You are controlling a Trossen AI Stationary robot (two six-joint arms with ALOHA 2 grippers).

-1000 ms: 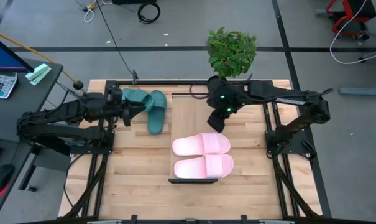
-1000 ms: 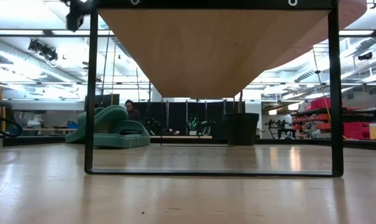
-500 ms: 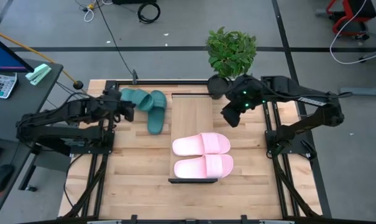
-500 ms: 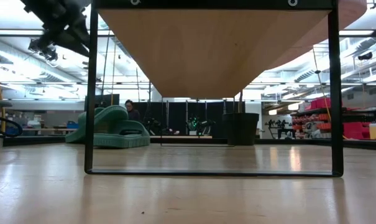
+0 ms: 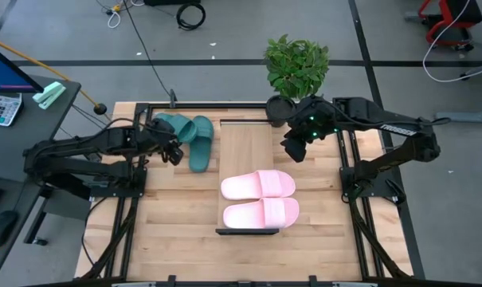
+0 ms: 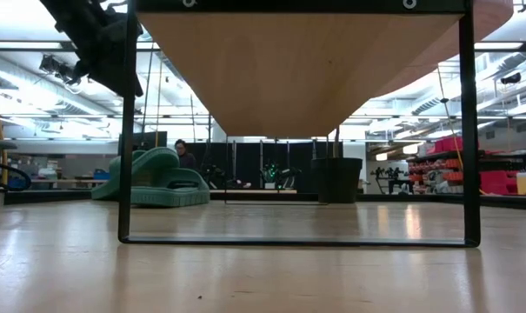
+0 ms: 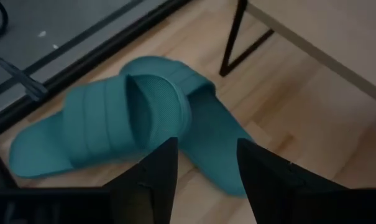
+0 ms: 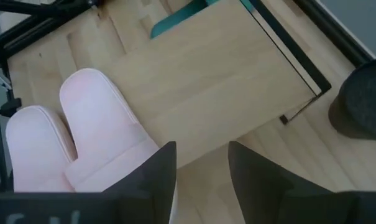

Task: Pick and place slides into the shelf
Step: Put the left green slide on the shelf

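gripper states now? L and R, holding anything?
Left gripper: open, empty, just short of the teal slides.
Right gripper: open, empty, above the shelf near the pink slides.

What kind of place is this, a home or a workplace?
Probably a robotics lab or workshop: a grey concrete floor with loose cables, a desk with a calculator, and a large hall with ceiling lights behind.

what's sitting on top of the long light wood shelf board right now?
Two light pink slides lie side by side on the near half of the wood shelf board; its far half is bare. Whatever lies beneath them is hidden.
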